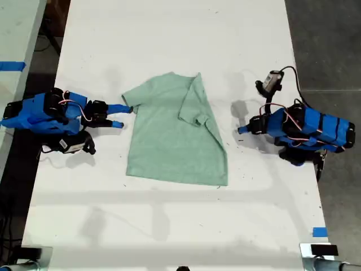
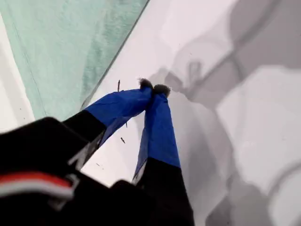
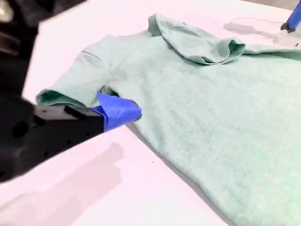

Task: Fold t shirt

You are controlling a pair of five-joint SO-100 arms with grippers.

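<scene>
The pale mint-green t shirt (image 1: 169,135) lies flat in the middle of the white table, neck toward the far edge. Its sleeve (image 1: 194,104) on the exterior view's right is folded in over the body. My second gripper (image 1: 123,116) is open at the exterior view's left, and one blue finger (image 3: 120,110) is at the edge of the flat sleeve (image 3: 70,80). My first gripper (image 1: 241,130) (image 2: 153,87) is shut on nothing. It stays low over bare table on the exterior view's right, a short way from the shirt's edge (image 2: 61,47).
The table (image 1: 169,34) ends at dark floor on the exterior view's right. A second pale surface with blue tape (image 1: 11,66) lies at the exterior view's left. A small camera on a cable (image 1: 272,81) sits above the first arm. Blue tape (image 1: 319,232) marks the near corner.
</scene>
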